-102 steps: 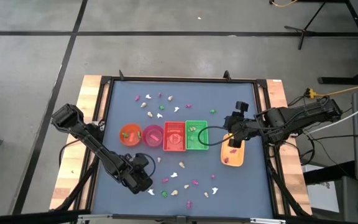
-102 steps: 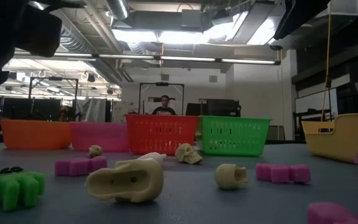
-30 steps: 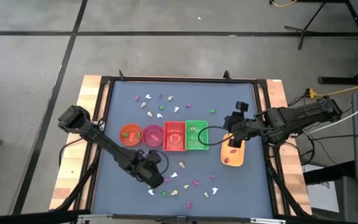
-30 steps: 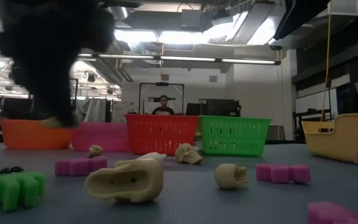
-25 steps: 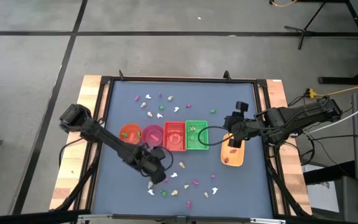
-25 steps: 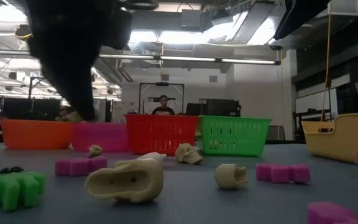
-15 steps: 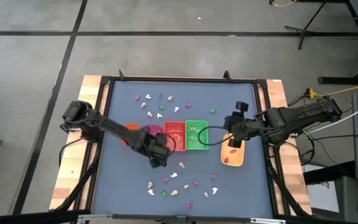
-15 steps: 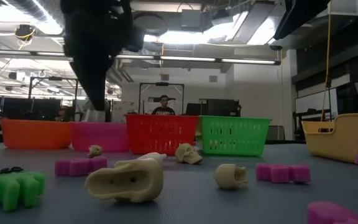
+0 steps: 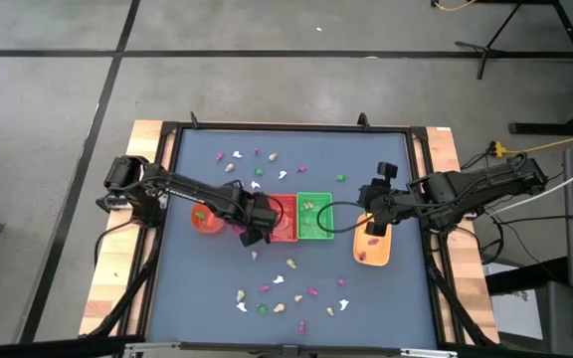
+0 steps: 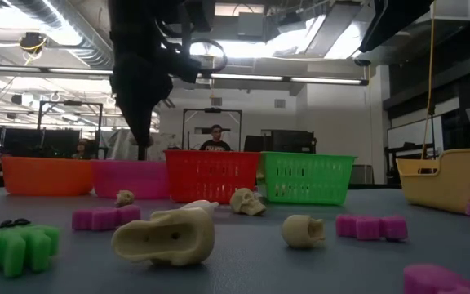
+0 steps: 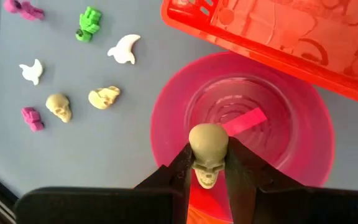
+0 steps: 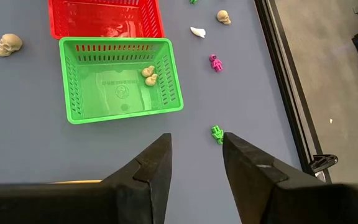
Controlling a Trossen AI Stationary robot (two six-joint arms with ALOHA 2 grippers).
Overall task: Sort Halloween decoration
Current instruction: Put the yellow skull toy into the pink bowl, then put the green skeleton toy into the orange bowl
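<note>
While my right gripper (image 12: 194, 163) waits with fingers apart beside the green basket (image 12: 120, 79), my left gripper (image 11: 209, 169) clamps a cream skull (image 11: 208, 152) directly above the pink bowl (image 11: 291, 134).

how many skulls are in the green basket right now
2. Both skulls lie touching each other near one wall of the green basket, seen from the right wrist. Nothing else seems hidden inside.

Four containers (image 9: 267, 218) stand in a row across the table's (image 9: 197, 288) middle, the left arm (image 9: 192, 189) stretched over them. Scattered trinkets (image 9: 277, 295) crowd the near edge and others the far edge; bare lanes run along the left edge and near-right corner.
</note>
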